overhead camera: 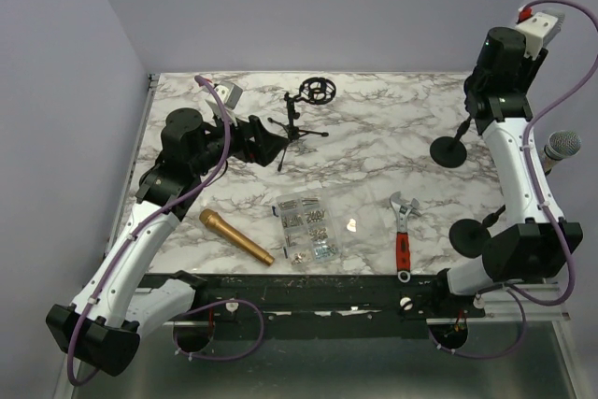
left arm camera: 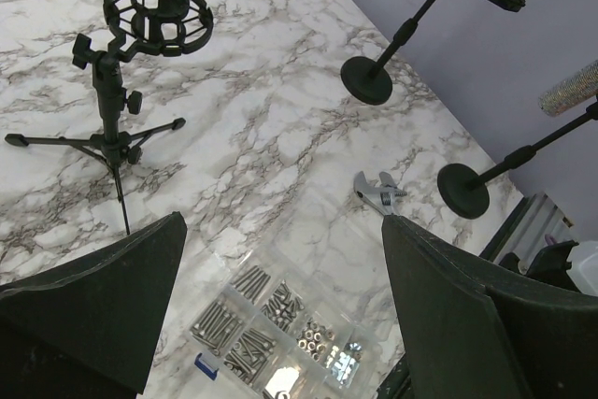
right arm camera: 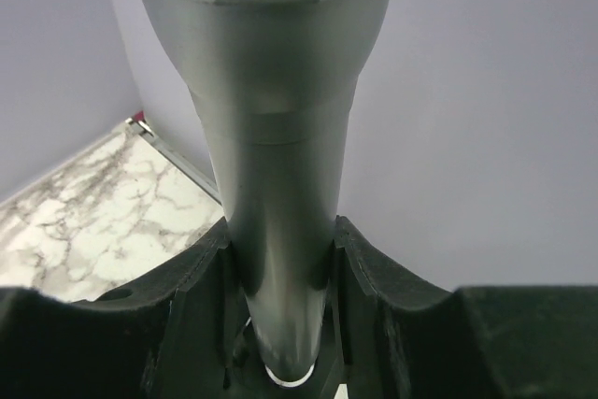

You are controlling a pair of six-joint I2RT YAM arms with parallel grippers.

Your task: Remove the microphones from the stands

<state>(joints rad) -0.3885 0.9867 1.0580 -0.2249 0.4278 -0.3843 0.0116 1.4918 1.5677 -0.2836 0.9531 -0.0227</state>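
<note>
With my right gripper (right arm camera: pixel 280 268) clamped on the microphone (right arm camera: pixel 280 175), handle between my fingers (right arm camera: pixel 196 287) and grille above them, the grasp looks made, so next comes a straight pull out of the stand (overhead camera: pixel 450 149); my left gripper (left arm camera: pixel 280 315) gapes wide, holding nothing.

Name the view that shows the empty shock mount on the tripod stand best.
Left wrist: the shock mount appears large, sharp and unobstructed atop its tripod. Top external shows it too, but small and far back on the table. Right wrist does not show it at all.
</note>
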